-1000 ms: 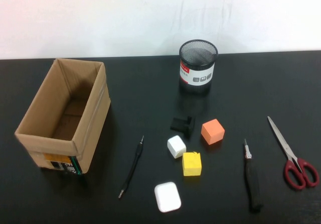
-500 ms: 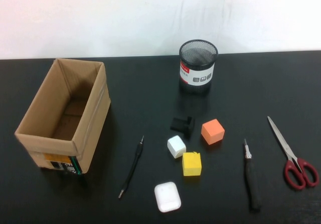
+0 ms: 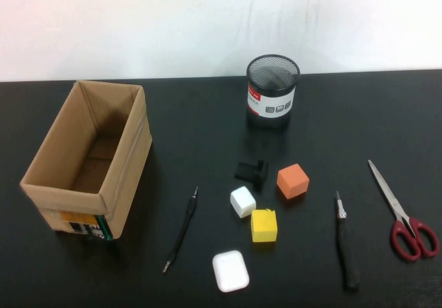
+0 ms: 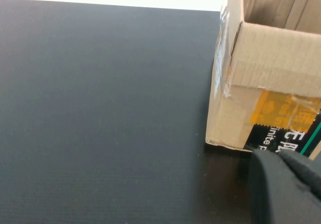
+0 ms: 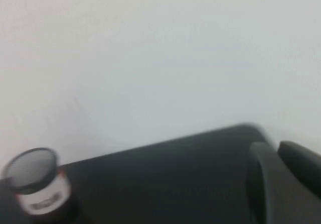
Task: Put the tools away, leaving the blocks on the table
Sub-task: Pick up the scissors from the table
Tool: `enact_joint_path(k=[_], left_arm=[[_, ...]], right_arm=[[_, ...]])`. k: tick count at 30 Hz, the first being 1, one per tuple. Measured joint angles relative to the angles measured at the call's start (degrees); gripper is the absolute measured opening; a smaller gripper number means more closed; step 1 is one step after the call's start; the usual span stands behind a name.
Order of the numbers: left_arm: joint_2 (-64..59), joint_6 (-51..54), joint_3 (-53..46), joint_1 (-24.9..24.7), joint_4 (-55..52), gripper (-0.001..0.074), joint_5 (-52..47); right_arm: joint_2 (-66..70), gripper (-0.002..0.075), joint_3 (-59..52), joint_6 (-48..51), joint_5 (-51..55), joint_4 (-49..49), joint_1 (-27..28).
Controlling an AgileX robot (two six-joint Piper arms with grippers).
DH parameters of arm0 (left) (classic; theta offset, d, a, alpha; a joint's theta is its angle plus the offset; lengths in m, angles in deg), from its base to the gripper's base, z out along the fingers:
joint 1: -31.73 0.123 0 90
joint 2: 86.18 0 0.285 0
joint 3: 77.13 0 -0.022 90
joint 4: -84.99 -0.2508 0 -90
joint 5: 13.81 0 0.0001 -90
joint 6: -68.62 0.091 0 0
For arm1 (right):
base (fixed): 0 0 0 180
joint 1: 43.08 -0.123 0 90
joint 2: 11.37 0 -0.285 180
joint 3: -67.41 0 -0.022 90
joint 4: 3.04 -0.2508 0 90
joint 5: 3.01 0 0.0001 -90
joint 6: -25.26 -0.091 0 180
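On the wide matte black table (image 3: 207, 135), seen from the raised camera, neither robot arm enters the picture. The left gripper (image 4: 288, 184) appears only in its own wrist camera, a dark shape cut off at the frame's edge, its fingers pressed together and holding nothing, just beside a lower corner of the open cardboard box (image 3: 90, 156). The right gripper (image 5: 283, 179) likewise shows only as a blurred dark shape in its wrist camera, closed and empty, raised above the table's far edge with the pale wall behind.

All three tools lie flat on the table. The red-handled scissors (image 3: 404, 211) rest near the right edge, blades closed and pointing away from the robot. The thick black-handled screwdriver (image 3: 345, 242) lies just left of them, its dark handle hard to separate from the tabletop. The thin pen-like screwdriver (image 3: 181, 230) lies between the box and the blocks.

The orange block (image 3: 293, 181), yellow block (image 3: 264, 226) and white block (image 3: 242, 201) sit clustered at centre, apart from one another. A small black T-shaped piece (image 3: 251, 170) nearly melts into the surface behind them. A flat white rounded case (image 3: 231, 271) lies nearest the robot. A black mesh cup (image 3: 273, 87) stands upright toward the wall; its label is unreadable.
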Motion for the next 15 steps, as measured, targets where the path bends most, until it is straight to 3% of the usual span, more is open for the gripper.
enact_joint_path(k=[5,11,15], left_arm=[[0.0,0.0,0.0,0.0,0.0,-0.0004,0.0],[0.0,0.0,0.0,0.0,0.0,-0.0004,0.0],[0.0,0.0,0.0,0.0,0.0,-0.0004,0.0]], right_arm=[[6.23,-0.0006,2.91,3.17,10.1,-2.46,0.0],[18.12,-0.0007,13.57,15.11,26.53,-6.84,-0.11],[25.72,-0.0006,17.99,19.91,28.81,-10.53,-2.23]])
